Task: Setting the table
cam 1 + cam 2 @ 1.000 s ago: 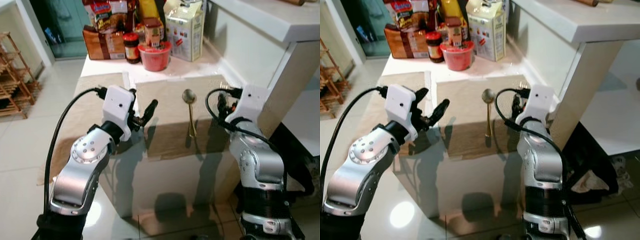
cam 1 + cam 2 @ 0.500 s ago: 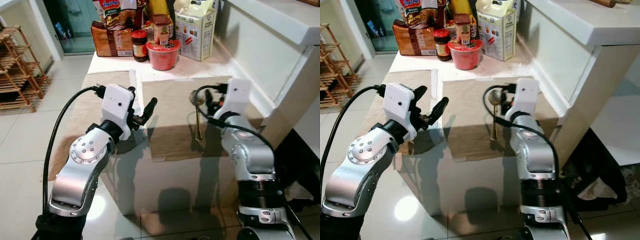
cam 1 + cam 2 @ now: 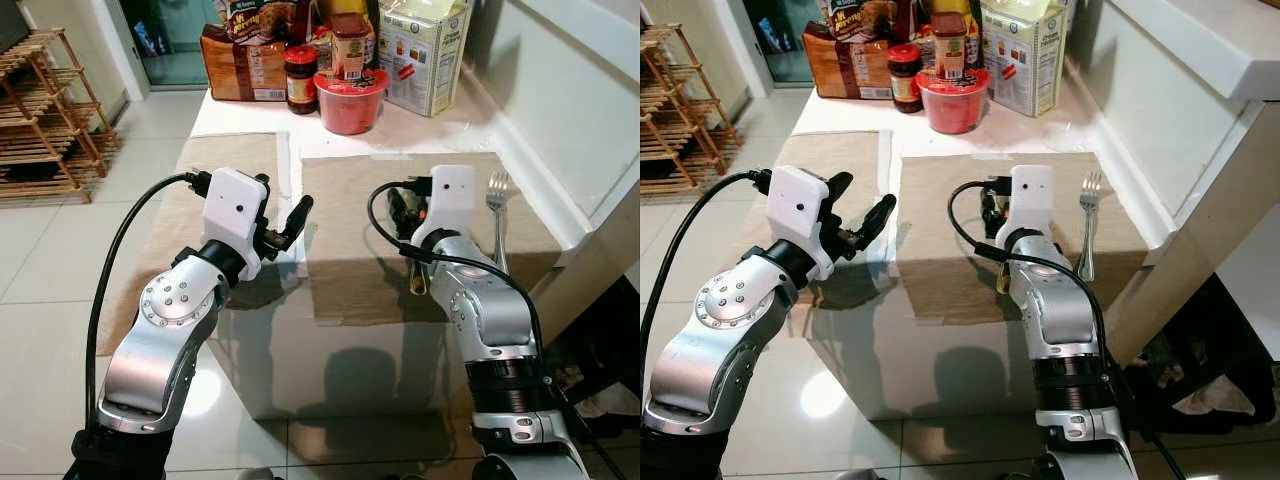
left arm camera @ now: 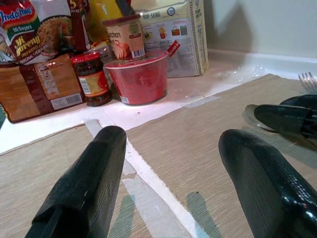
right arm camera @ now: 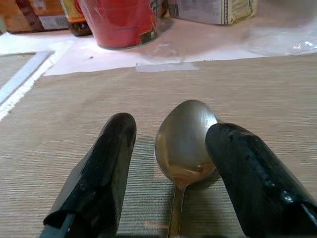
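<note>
Nearest the camera, the robot's two silver arms reach over the front edge of the low white counter (image 3: 235,122). The left gripper (image 3: 283,222) hovers with its black fingers (image 4: 89,183) spread wide above the seam between the two beige woven placemats, holding nothing. The right gripper (image 5: 171,168) is lowered over the right-hand beige woven placemat (image 3: 940,200), its fingers (image 5: 101,168) parted on either side of the bowl of a brass-coloured metal spoon (image 5: 184,141) that lies flat on the mat; the fingers straddle it without touching it.

The spoon looks light, rigid and smooth, so it is likely to slip or pivot between hard fingers. The neck just below the bowl, or the slim handle, seems the surer place to close on than the rounded bowl itself.

Just beside the right arm, a silver metal fork (image 3: 1087,225) lies on the same placemat near its right edge, tines pointing away from the robot. The left-hand beige woven placemat (image 3: 825,160) carries no cutlery.

The count: one spoon, one fork, two placemats. At the far end of the counter stand one red plastic tub (image 3: 350,100), one dark jar with a red lid (image 3: 300,78), one white carton (image 3: 428,55) and packets of noodles (image 4: 34,74).
</note>
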